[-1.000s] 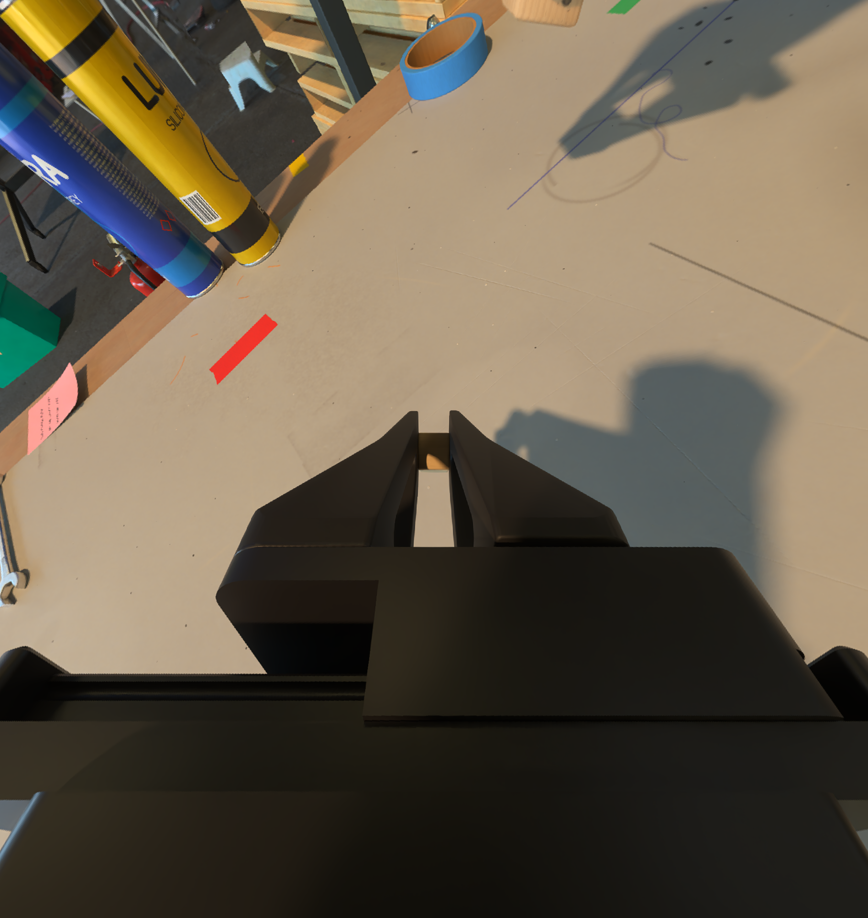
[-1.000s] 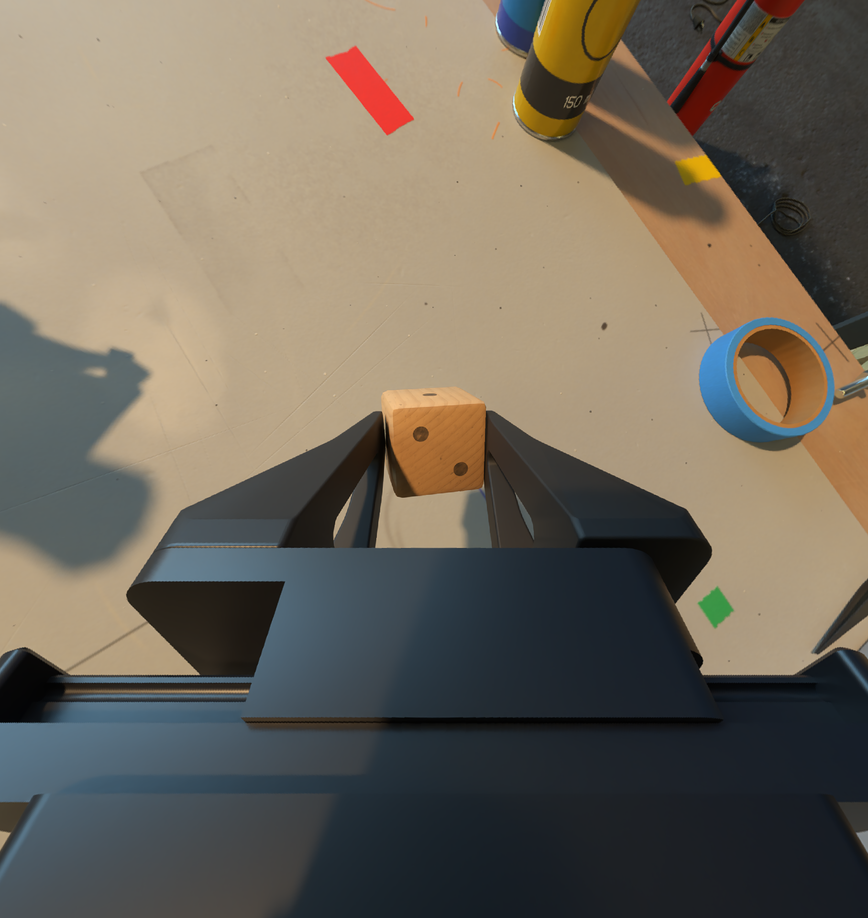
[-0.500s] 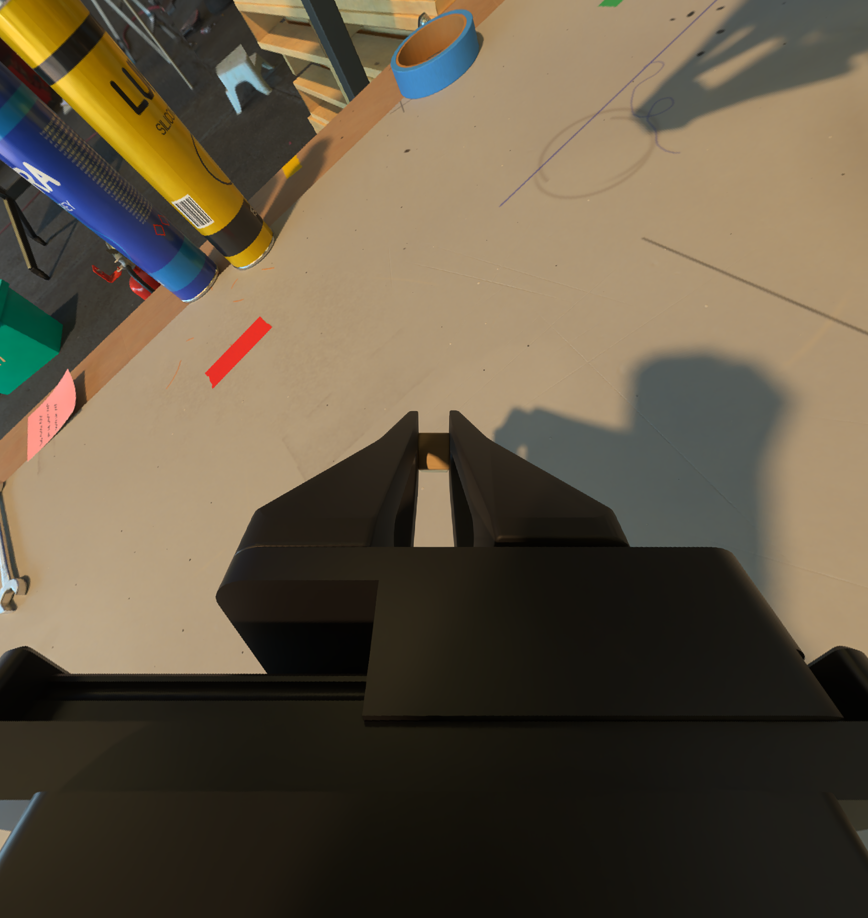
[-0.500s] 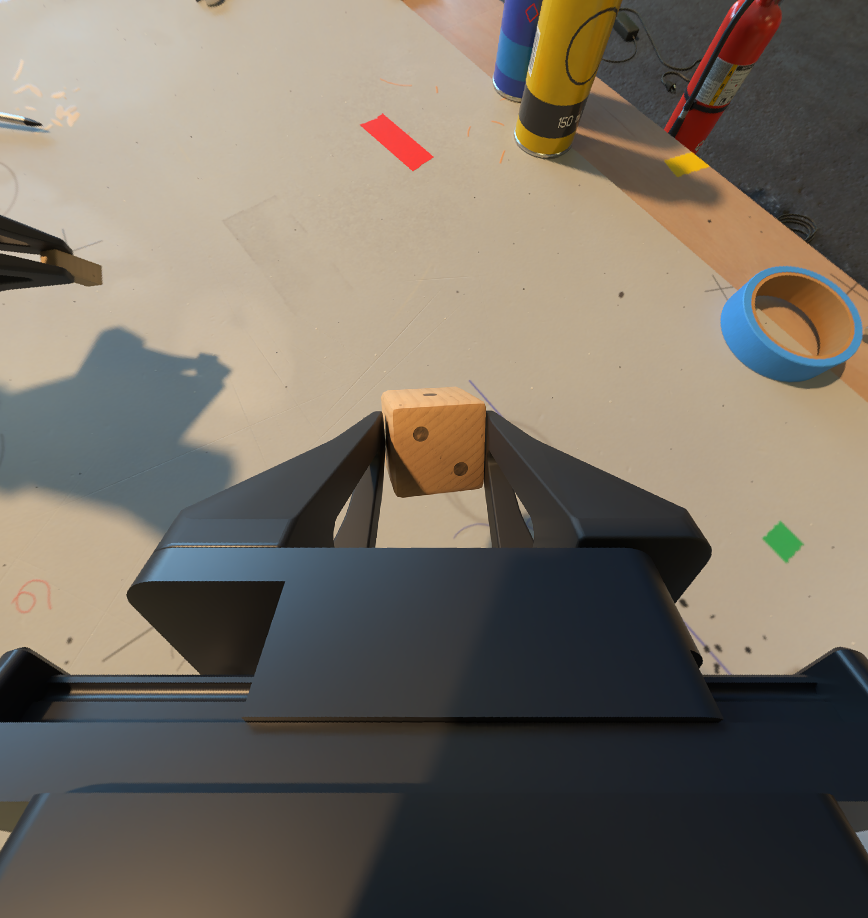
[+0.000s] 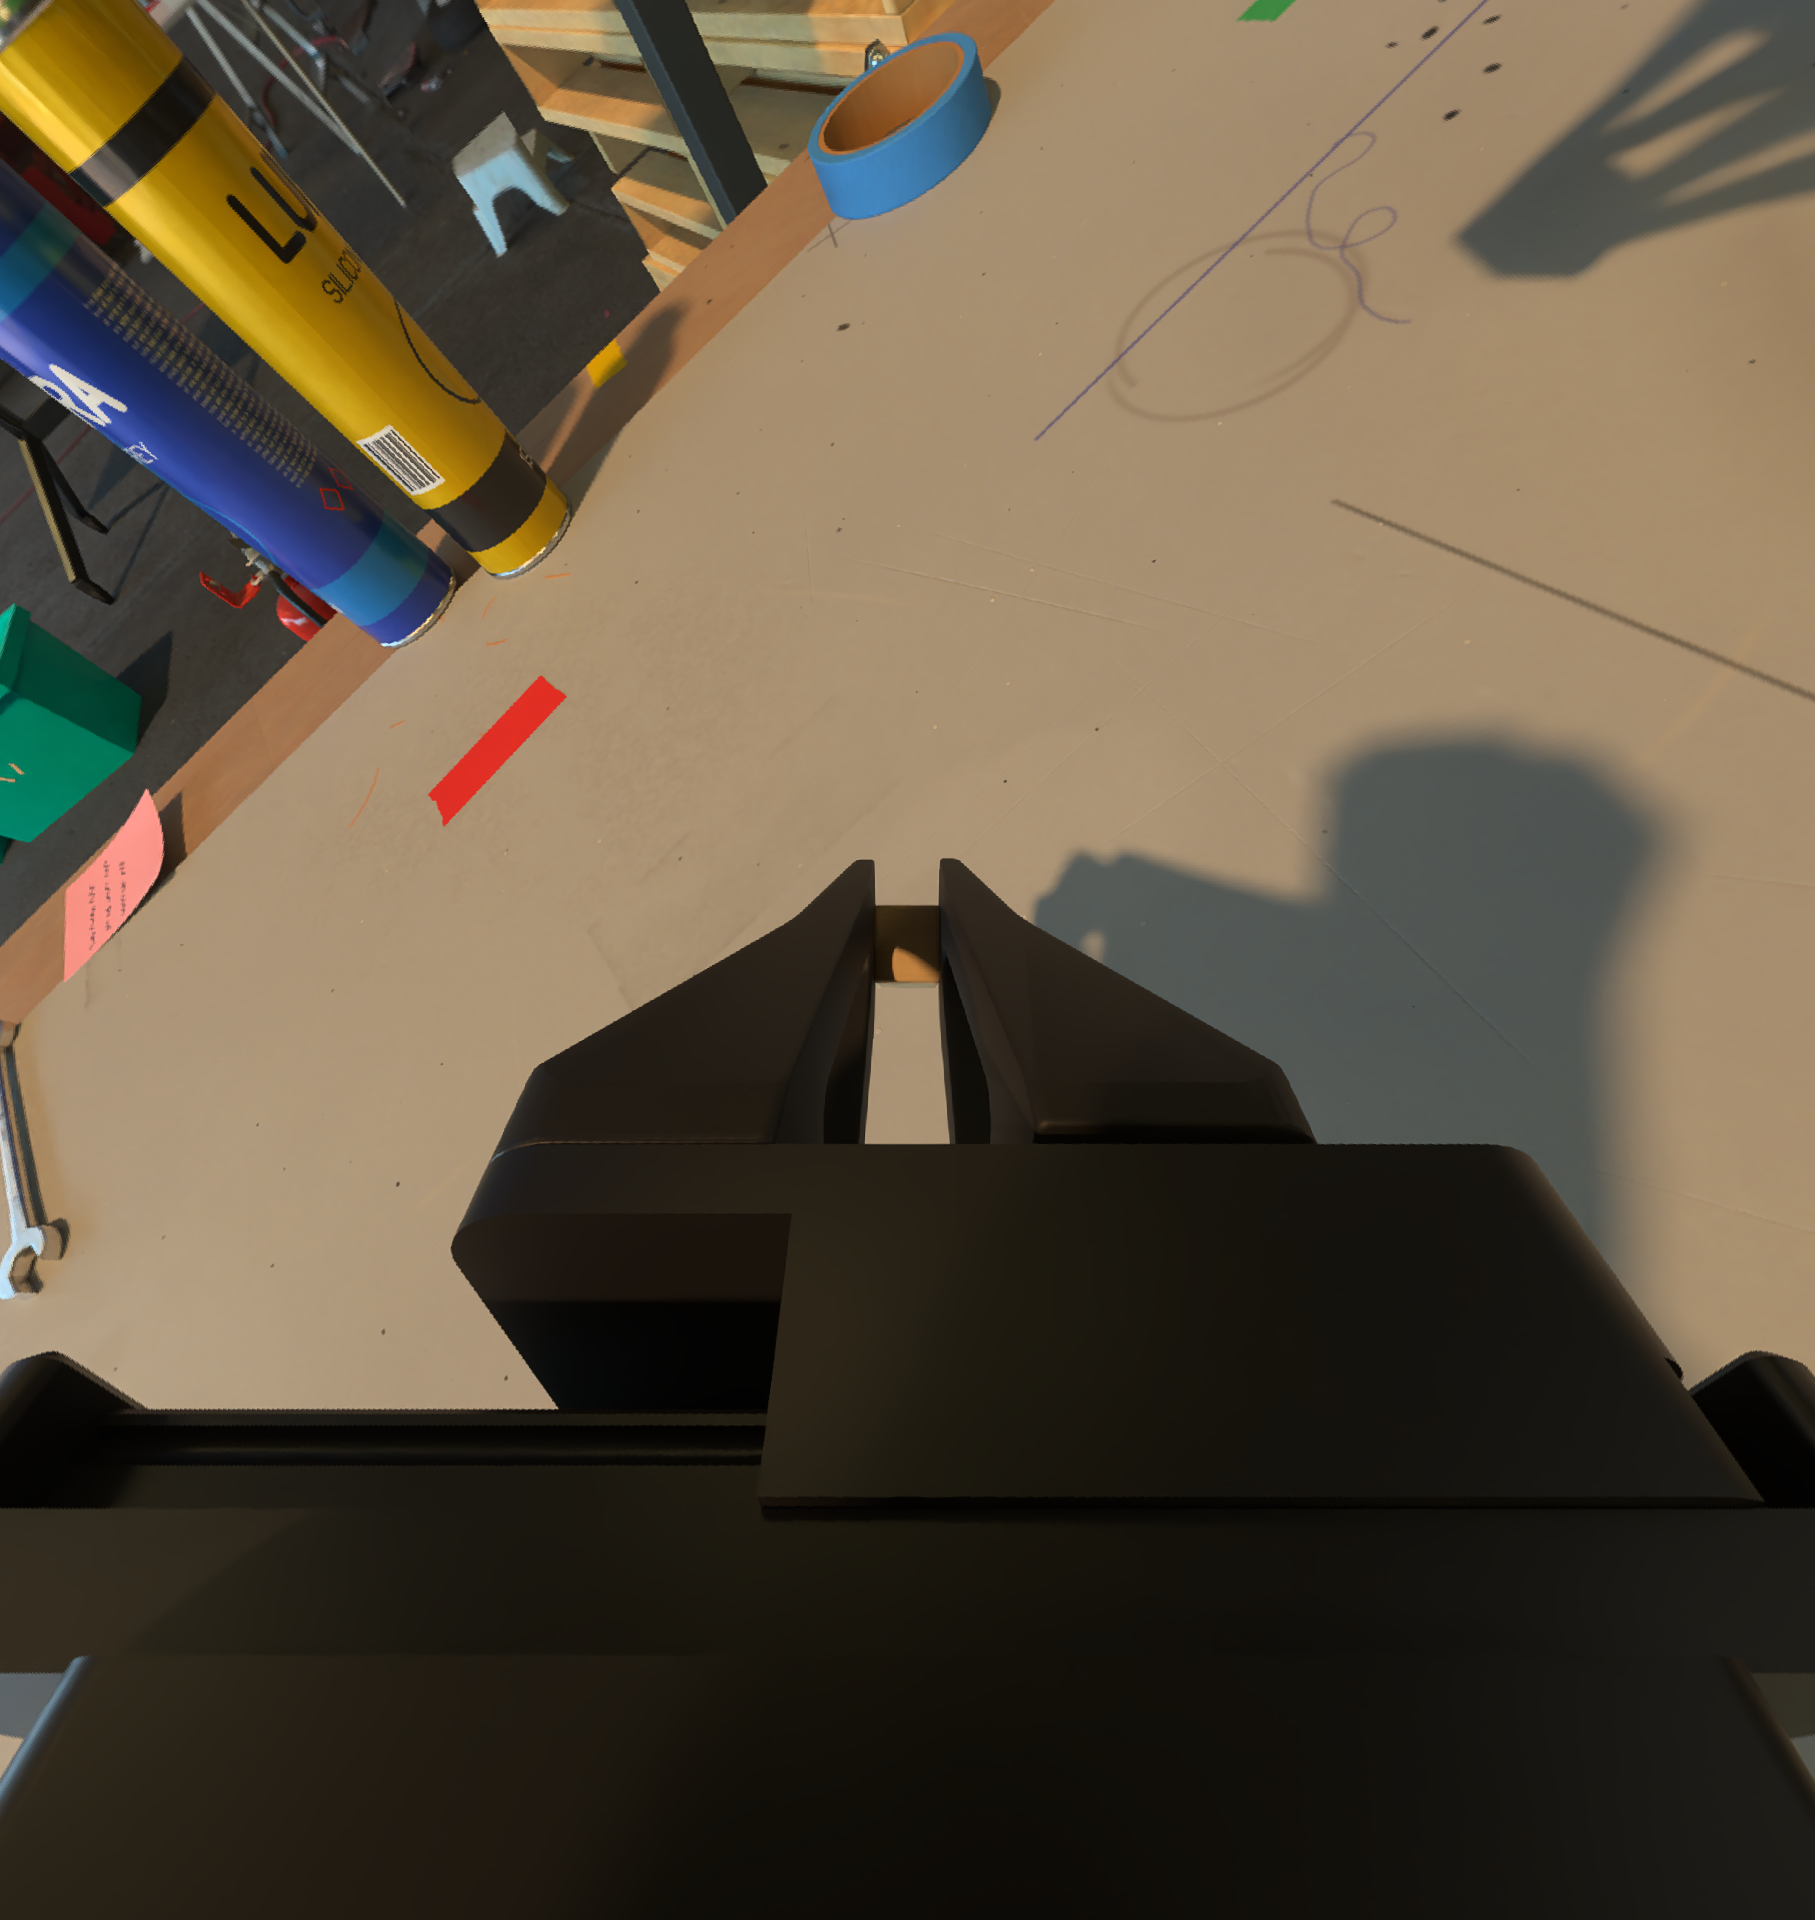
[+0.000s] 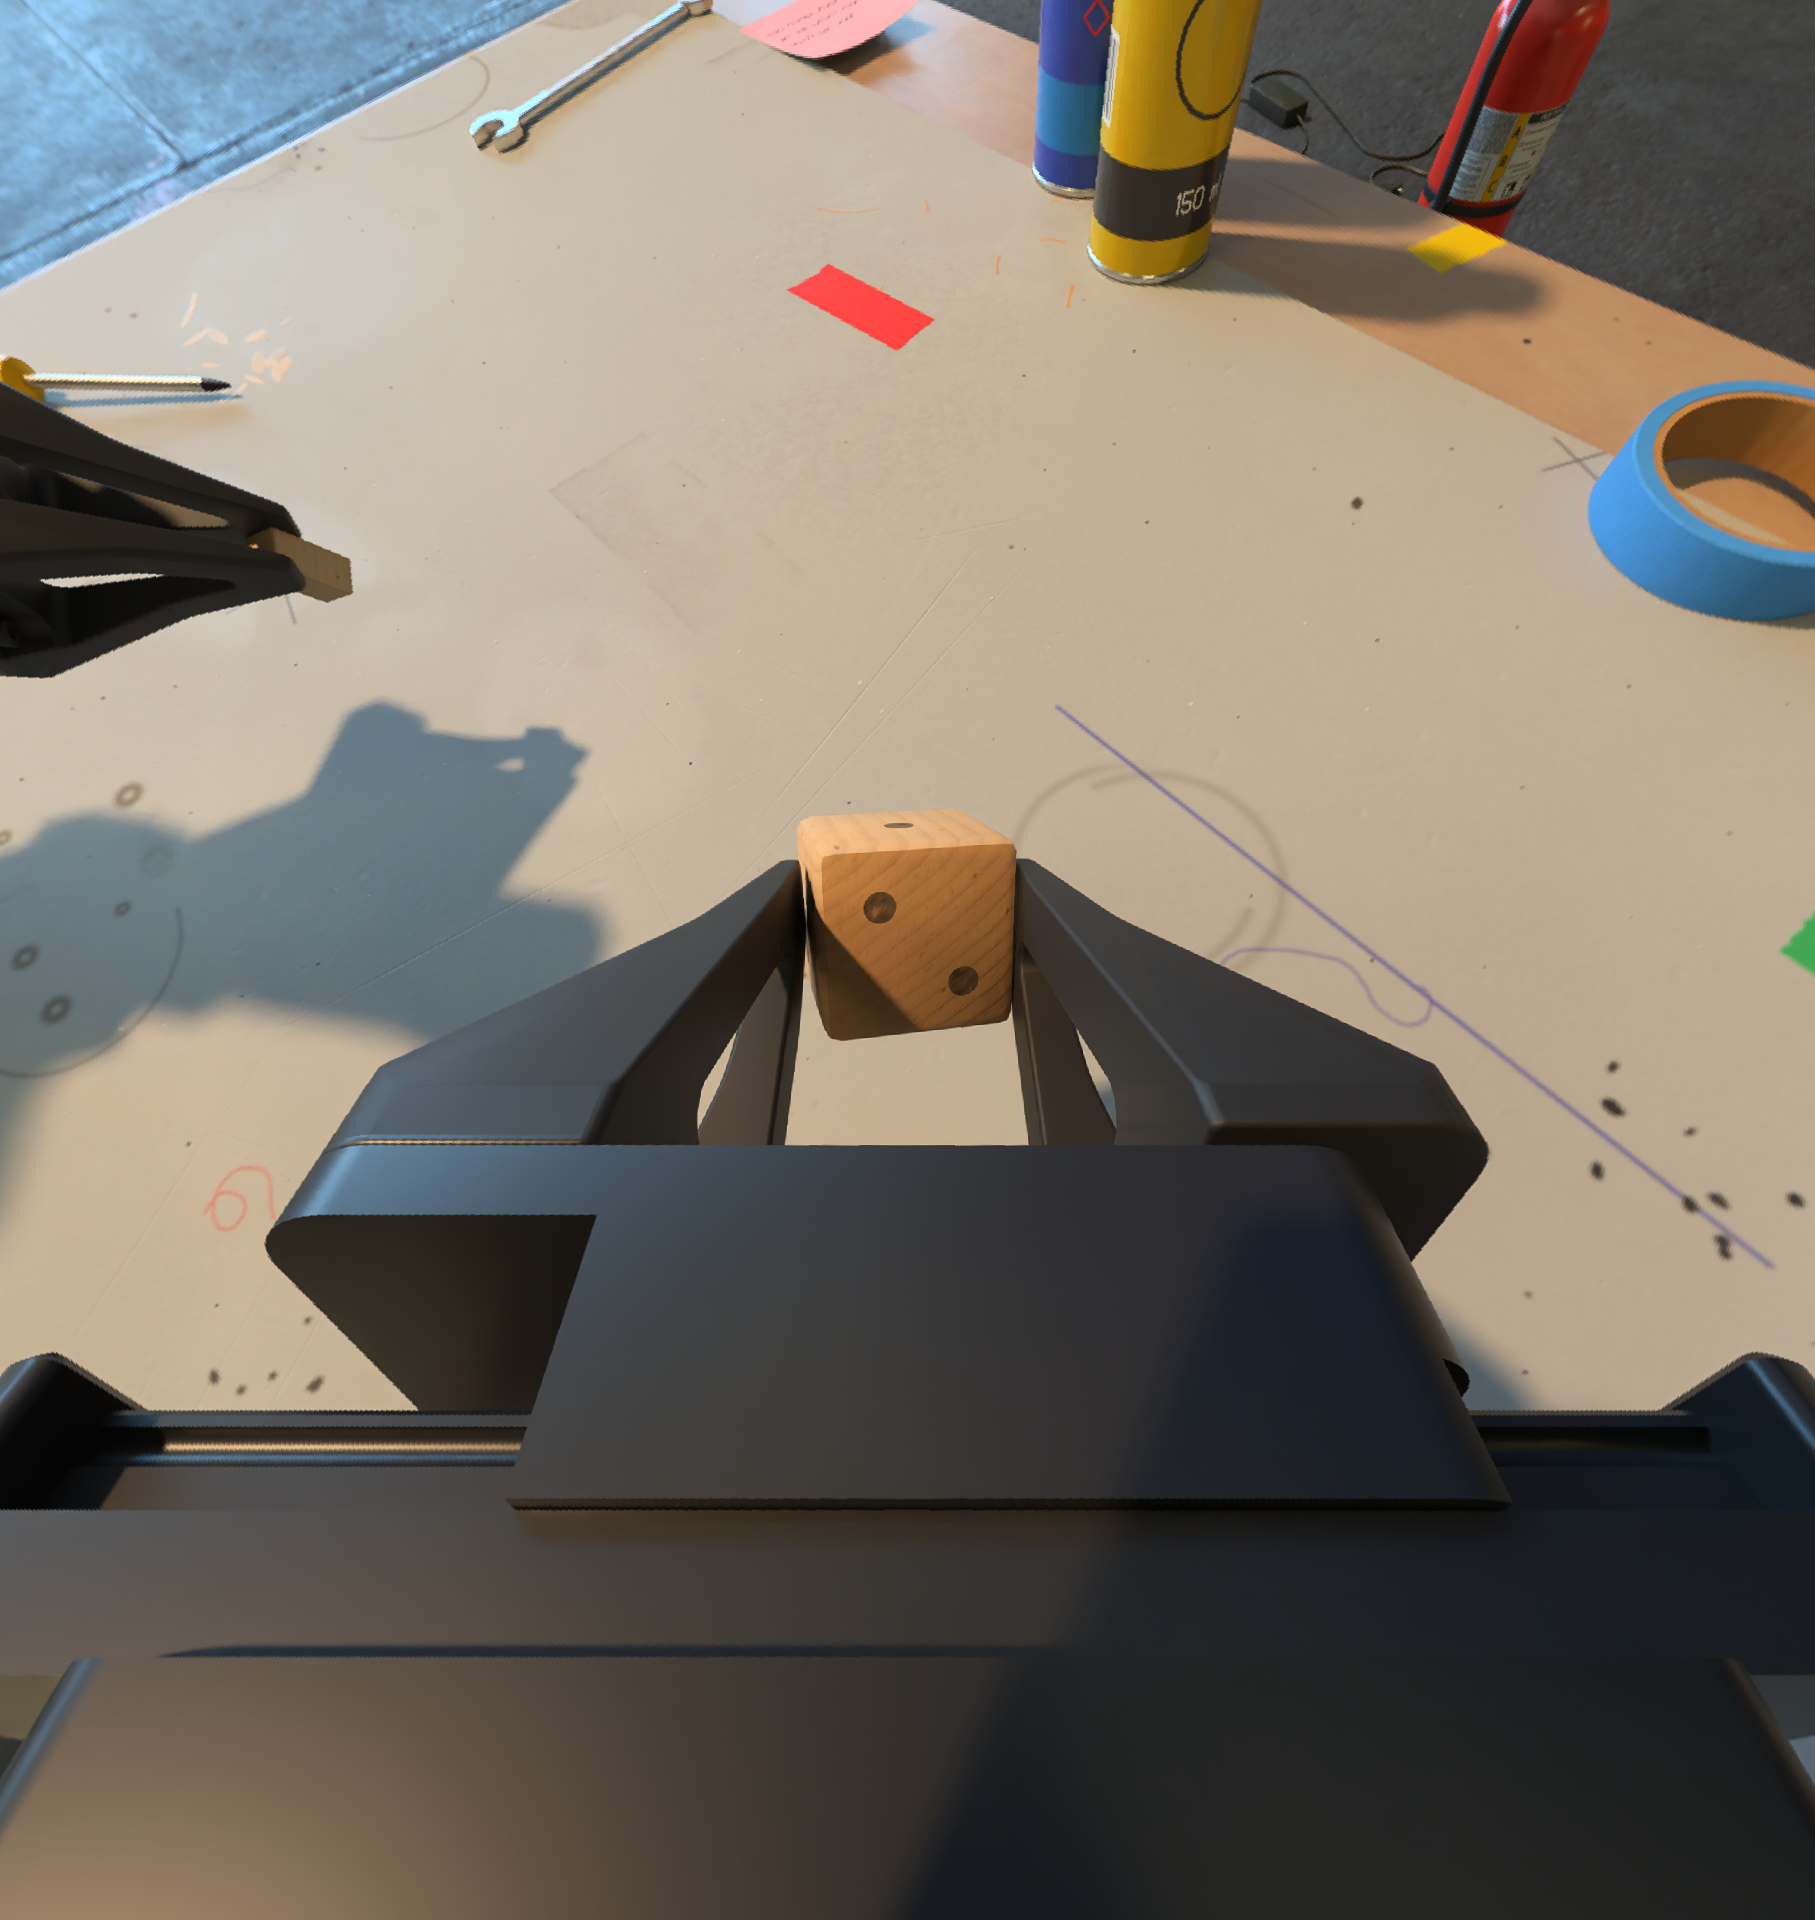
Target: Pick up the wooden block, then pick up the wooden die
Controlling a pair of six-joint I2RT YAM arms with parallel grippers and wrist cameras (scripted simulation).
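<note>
1. Left wrist view: the left gripper (image 5: 907,883) has its jaws pinching the wooden block (image 5: 907,943) — only a sliver of it shows in the narrow gap. It hangs above the counter (image 5: 1090,644), its shadow apart from it; the blue tape roll (image 5: 901,123) and red tape strip (image 5: 496,748) have barely shifted over the last second, so this arm is nearly still.

2. Right wrist view: the right gripper (image 6: 908,883) has its jaws pinching the wooden die (image 6: 908,925). More counter shows than a second ago — wrench (image 6: 586,73), screwdriver (image 6: 103,382), the left gripper with the block (image 6: 313,566) — so the die has climbed clear. Both pickups look done.
</note>
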